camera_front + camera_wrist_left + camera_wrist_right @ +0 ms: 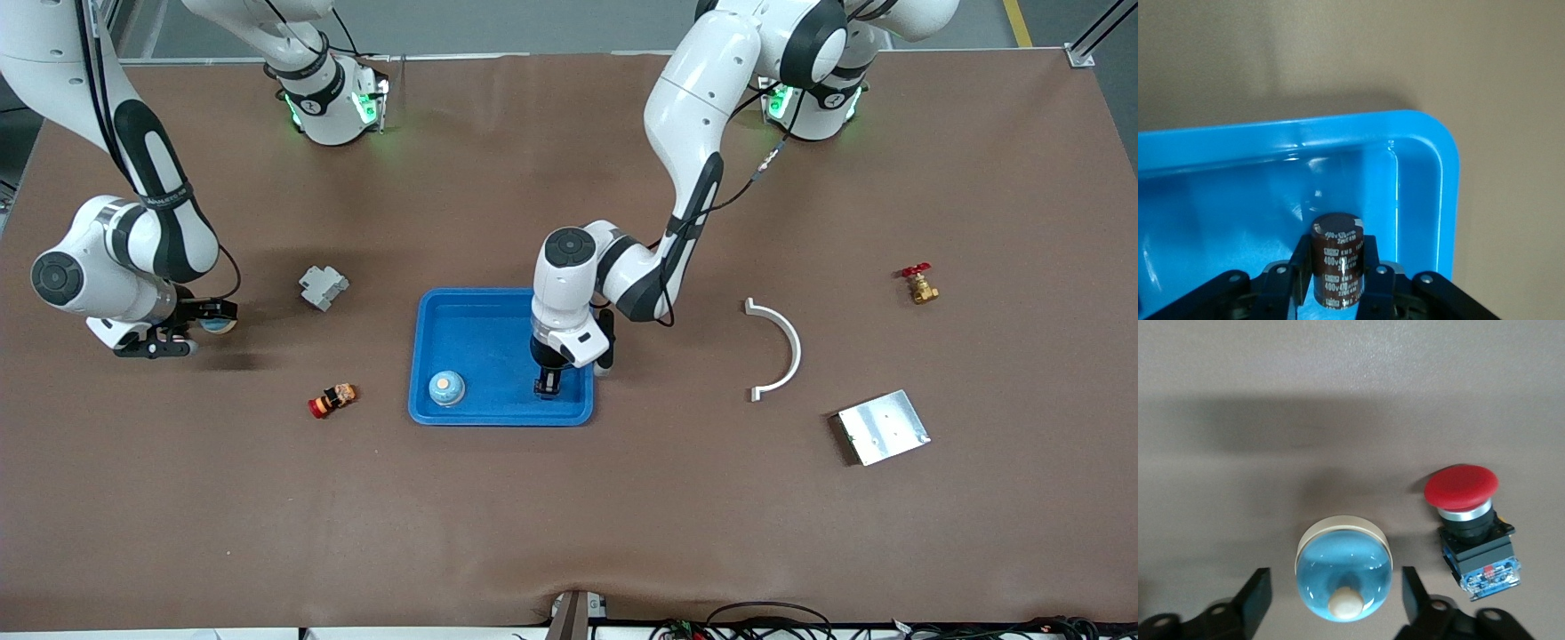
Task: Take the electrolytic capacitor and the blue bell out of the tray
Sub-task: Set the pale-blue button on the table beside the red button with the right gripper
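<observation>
Two risks are showing. The left hand (1337,270) is clamping the electrolytic capacitor (1338,257) in a corner of the tray (480,329); the smooth can may be slipping or snagging the rim when lifted. The right hand (1337,593), fingers apart, is straddling one blue bell (1343,572) on the table (622,516), risking a nudge; a second bell (446,388) is sitting in the tray.

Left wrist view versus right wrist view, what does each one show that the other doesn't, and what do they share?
Only the left wrist view: the left gripper shut on the electrolytic capacitor, inside the blue tray near a corner. Only the right wrist view: the right gripper open around the blue bell, not touching it, with a red push button beside it. Both: the brown table.
</observation>
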### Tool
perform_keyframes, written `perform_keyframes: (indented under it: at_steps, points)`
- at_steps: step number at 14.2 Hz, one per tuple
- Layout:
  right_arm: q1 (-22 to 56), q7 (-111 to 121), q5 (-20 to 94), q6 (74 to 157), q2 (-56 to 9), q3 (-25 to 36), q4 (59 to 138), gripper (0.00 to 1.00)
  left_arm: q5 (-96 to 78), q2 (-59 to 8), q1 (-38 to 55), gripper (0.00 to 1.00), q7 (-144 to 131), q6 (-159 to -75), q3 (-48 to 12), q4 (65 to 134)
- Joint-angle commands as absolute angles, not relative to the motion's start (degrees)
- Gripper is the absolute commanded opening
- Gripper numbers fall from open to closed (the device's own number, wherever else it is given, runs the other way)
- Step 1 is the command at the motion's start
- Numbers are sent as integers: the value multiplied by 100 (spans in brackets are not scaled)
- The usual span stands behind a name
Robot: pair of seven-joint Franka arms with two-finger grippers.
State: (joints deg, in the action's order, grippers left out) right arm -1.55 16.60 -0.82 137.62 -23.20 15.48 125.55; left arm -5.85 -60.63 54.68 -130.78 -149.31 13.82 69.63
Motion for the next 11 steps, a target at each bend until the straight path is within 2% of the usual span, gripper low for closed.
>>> perform_keyframes:
  at_steps: [1, 4, 9, 11]
  points:
    - [-220, 1723, -79, 13693, -2373, 1521, 12393, 100, -466, -6117, 5528, 0, -13192, -14986, 1485, 6864]
    - [-185, 1723, -18, 13326, -2338, 1503, 12130, 100, -466, -5951, 5520, 0, -13079, -14556, 1485, 6864]
    - [131, 1653, 325, 12157, -2294, 1503, 11138, 100, -483, -5538, 5467, 0, -12028, -13801, 1459, 6873]
    - [342, 1286, 325, 11989, -2303, 1503, 10856, 100, -510, -5292, 5441, 0, -11402, -13571, 1450, 6891]
